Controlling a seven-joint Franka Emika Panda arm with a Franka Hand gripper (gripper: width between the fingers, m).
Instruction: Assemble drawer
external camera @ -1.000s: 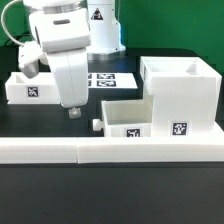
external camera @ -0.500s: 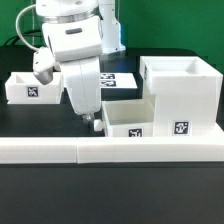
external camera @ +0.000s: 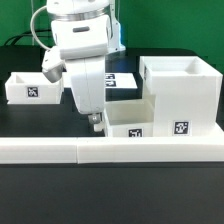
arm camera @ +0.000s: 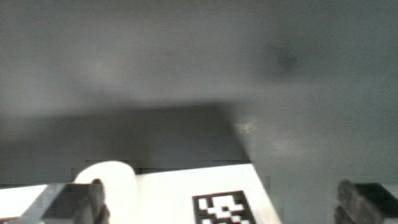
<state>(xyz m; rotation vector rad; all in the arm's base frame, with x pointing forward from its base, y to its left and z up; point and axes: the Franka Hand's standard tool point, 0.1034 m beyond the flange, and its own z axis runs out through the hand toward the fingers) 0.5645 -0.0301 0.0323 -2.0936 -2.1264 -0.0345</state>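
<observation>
The white two-finger hand [external camera: 93, 118] hangs low over the black tabletop [external camera: 55, 125], its tips right at the round knob [external camera: 97, 126] on the end of the small white plastic tray [external camera: 128, 122]. That tray lies just to the exterior view's right of the hand. Its long axis appears to run from the knob on the exterior view's left to its far end, which sits against the large white cube-like plastic housing [external camera: 180, 95]; whether it is partly inside the housing cannot be told. In the wrist view the two dark fingers [arm camera: 80, 203] stand wide apart and grip nothing. The knob [arm camera: 107, 175] is close by one finger, and the tray's white face with its black-and-white square tag [arm camera: 222, 208] spans the gap between them. The coming move probably depends on this layout: the tray lies rightward from the hand, knob end nearest, so a grasp or a push would act along that axis toward the housing. A second small white tray [external camera: 27, 88] rests well apart on the far left. The marker board [external camera: 112, 80] lies behind, and the long low white border bar [external camera: 110, 150] runs along the near edge.
</observation>
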